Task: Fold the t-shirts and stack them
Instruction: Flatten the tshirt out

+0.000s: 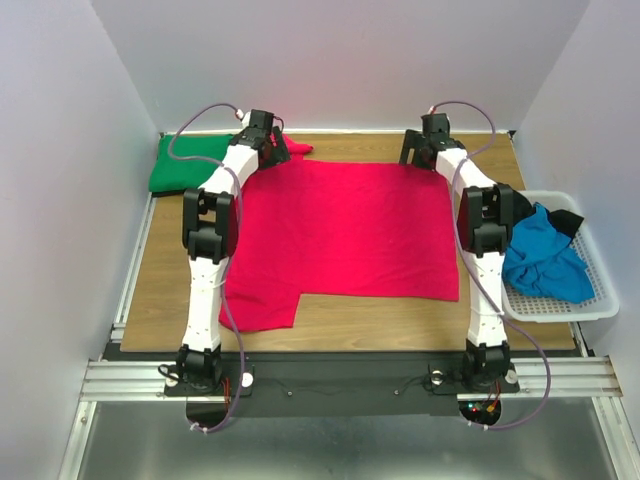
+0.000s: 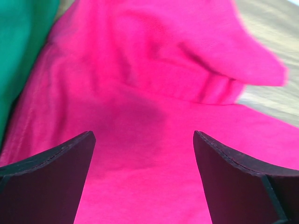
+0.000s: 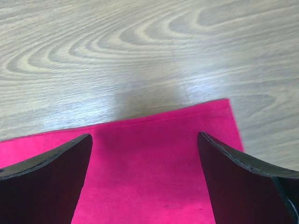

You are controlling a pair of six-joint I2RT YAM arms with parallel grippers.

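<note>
– The red t-shirt (image 1: 350,230): how do the grippers stand over it?

– Both are spread wide with nothing between the fingers. The left gripper (image 1: 268,135) is over the shirt's far left corner. In its wrist view, the left gripper (image 2: 142,135) frames flat red cloth (image 2: 140,70), with a bunched sleeve just beyond.

– Is it touching the cloth?

– I cannot tell; the tips are close above it. The right gripper (image 1: 425,140) is at the far right corner. In its own wrist view (image 3: 145,135), the shirt's far edge (image 3: 154,163) runs across between the fingers, and the corner lies ahead of the right one, just outside its tip. Bare wooden table (image 3: 140,46) lies beyond.

– And the shirt itself?

– It is spread flat across the middle of the table (image 1: 160,280), with a stepped near edge that reaches closer on the left.

– The others?

– The green t-shirt (image 1: 185,165) lies in the far left corner, right beside the red one (image 2: 18,46). The blue t-shirt (image 1: 545,262) sits crumpled in the white basket (image 1: 595,300) at the right. The black t-shirt (image 1: 565,220) is behind it.
</note>
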